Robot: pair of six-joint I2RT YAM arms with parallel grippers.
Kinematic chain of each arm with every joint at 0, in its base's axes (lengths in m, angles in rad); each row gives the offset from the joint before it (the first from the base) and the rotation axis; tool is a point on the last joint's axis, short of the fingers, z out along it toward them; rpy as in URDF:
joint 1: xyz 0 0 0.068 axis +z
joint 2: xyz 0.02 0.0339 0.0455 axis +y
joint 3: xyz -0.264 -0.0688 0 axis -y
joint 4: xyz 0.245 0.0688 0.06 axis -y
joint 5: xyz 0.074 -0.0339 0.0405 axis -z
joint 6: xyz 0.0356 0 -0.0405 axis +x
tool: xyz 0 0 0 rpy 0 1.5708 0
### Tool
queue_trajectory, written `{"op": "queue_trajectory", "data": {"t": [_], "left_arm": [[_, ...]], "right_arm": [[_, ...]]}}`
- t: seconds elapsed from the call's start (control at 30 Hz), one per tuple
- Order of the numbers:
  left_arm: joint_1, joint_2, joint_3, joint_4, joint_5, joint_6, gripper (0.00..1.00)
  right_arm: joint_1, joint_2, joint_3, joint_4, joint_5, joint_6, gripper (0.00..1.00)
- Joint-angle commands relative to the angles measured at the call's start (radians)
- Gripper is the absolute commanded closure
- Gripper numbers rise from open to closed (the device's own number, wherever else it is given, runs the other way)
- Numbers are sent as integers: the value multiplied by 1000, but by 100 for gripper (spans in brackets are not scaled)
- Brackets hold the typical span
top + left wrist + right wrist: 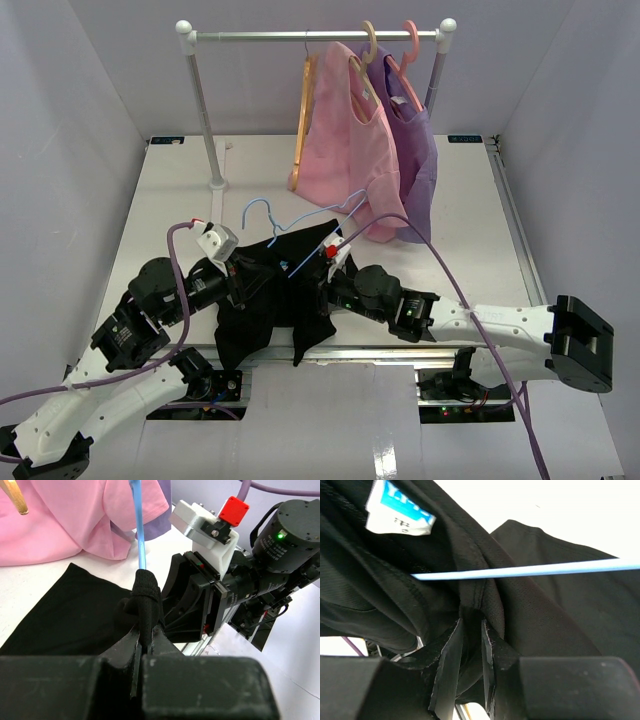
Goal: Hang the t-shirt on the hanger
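On the left, the left gripper is clamped almost closed on a rolled fold of the black t-shirt. The shirt lies on the white table near its front edge, and the light-blue hanger runs into the cloth right at that pinch. Further right, the right gripper nips the collar below the neck label with narrow jaws (the blue wire crosses just above them), apparently so the pair hold the neck open for the hanger.

Hanger end hidden under t-shirt (label txt blurry).
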Motion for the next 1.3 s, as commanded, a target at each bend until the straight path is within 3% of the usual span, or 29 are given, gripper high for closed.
{"op": "queue_trajectory", "data": {"t": [0.0, 0.6, 0.63, 0.73, 0.77, 0.97, 1.27], "left_arm": [[-2, -15, 29, 32, 18, -12, 100], [-2, -15, 3, 54, 27, 14, 100], [-2, -15, 3, 55, 27, 15, 100], [-2, -13, 4, 56, 29, 18, 100], [-2, -13, 5, 55, 28, 18, 100], [-2, -22, 17, -10, 14, 61, 100], [-2, -57, 29, -130, 130, 152, 100]], "right_arm": [[8, 26, 28, 63, 19, -10, 69], [17, 103, 10, 136, -72, 22, 55], [17, 106, 9, 136, -72, 22, 56], [17, 113, 11, 102, -8, 44, 86], [17, 105, 7, 87, 36, 51, 91], [-2, -33, -46, -43, 353, 83, 92], [-204, -284, -53, -242, 388, 114, 92]]}}
